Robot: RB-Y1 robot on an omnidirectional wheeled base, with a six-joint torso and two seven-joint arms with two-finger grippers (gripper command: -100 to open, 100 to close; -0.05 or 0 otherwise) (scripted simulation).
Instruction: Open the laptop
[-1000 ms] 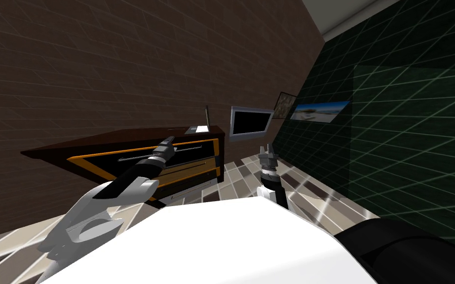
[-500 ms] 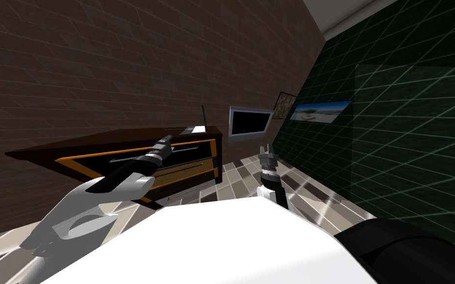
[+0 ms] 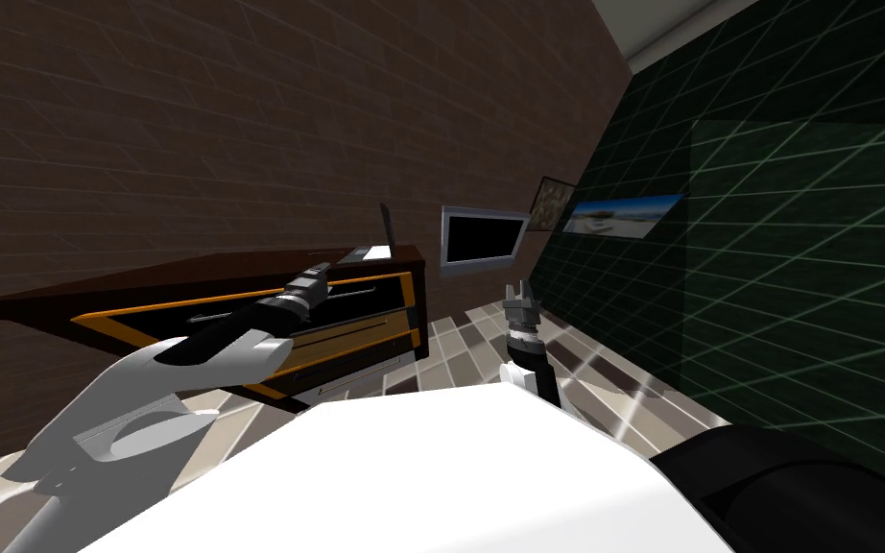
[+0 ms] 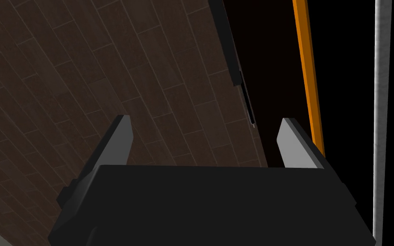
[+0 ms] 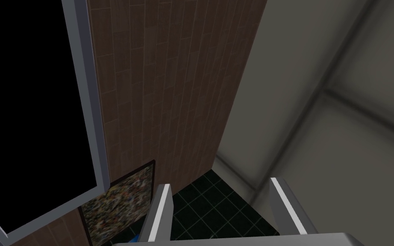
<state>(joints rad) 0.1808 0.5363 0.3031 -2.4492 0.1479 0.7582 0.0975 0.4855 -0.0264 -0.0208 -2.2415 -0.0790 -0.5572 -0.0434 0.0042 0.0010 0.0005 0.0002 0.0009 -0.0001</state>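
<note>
Leftward in the head view the desk [image 3: 95, 298] and laptop [image 3: 373, 252] have been shifted: the camera was moved. Left jaws, held before the drawer fronts [image 3: 373, 309], and right jaws are both released, empty. The laptop stands open at the desk's far end.

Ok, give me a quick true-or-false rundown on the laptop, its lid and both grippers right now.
1. The laptop has its lid standing up off its base. True.
2. The left gripper is shut on the lid. False: its fingers stand apart with nothing between them.
3. The laptop sits on the floor. False: it rests at the far end of the dark cabinet with orange trim.
4. The right gripper is open and holds nothing. True.
</note>
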